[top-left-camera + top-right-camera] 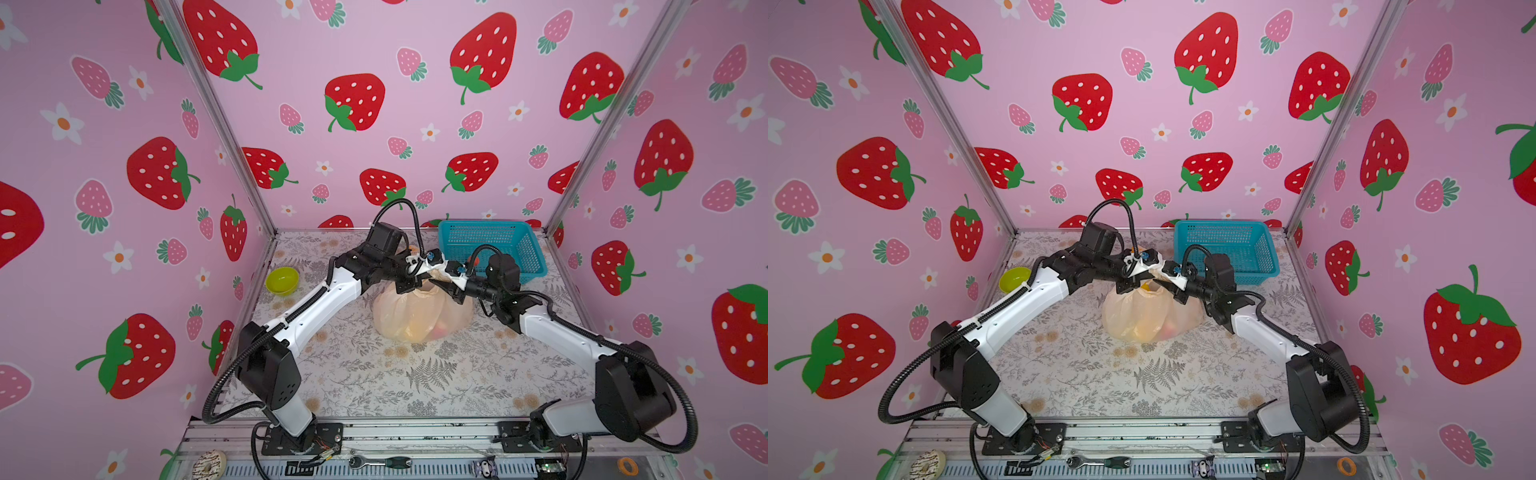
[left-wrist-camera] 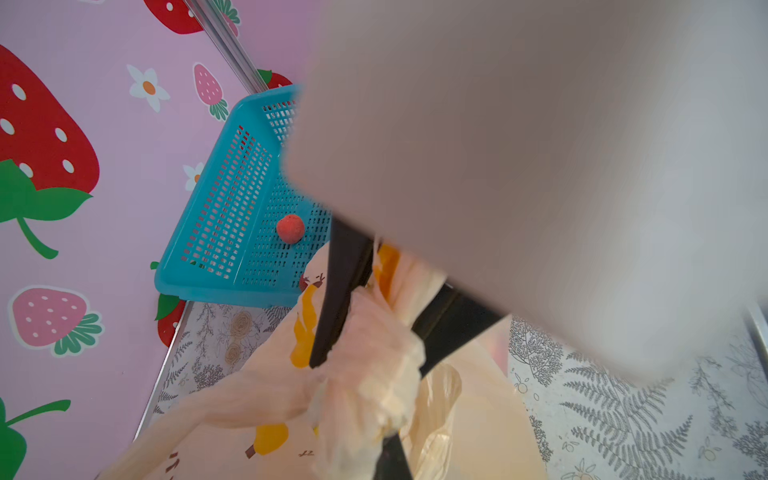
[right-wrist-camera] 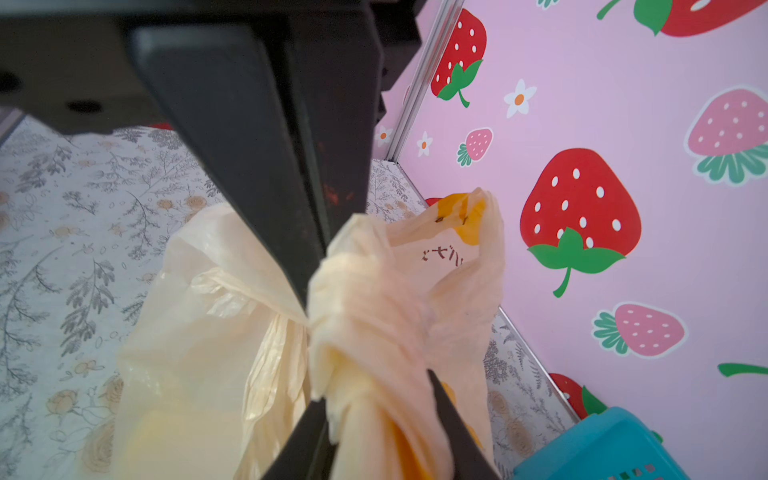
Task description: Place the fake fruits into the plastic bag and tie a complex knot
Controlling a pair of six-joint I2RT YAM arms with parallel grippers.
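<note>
One small lime-green plastic bowl (image 1: pixel 282 280) sits on the grey floral table cover (image 1: pixel 374 374). It is well apart from the left pincer (image 1: pixel 411 284), on that pincer's outer side near the left wall.

There are two pincers. They meet tip to tip above one thin, translucent pale-peach plastic bag (image 1: pixel 419 316) printed with yellow bananas. The bag rests on the cover directly beneath them.

In the left wrist view the left pincer (image 2: pixel 370 361) is closed, its black fingers (image 2: pixel 340 299) clamped on the bunched plastic at the bag's neck. One knot (image 3: pixel 365 307), a crumpled lump of peach handle strip, sits just beside those fingertips, between the two pincers.

In the right wrist view the right pincer (image 3: pixel 378 432) stands narrow. A twisted strip running from the lump fills the gap between its fingers (image 3: pixel 457 436), so it grips the bag.

Fake fruits (image 1: pixel 424 328) show through the bag's film as a yellow mass with a pinkish-red shape touching it. How many lie inside cannot be counted.

Just behind the right pincer stands one blue plastic mesh basket (image 1: pixel 494 249), against the back wall. It holds one small round red fruit (image 2: pixel 290 228), lying on the basket's floor.
</note>
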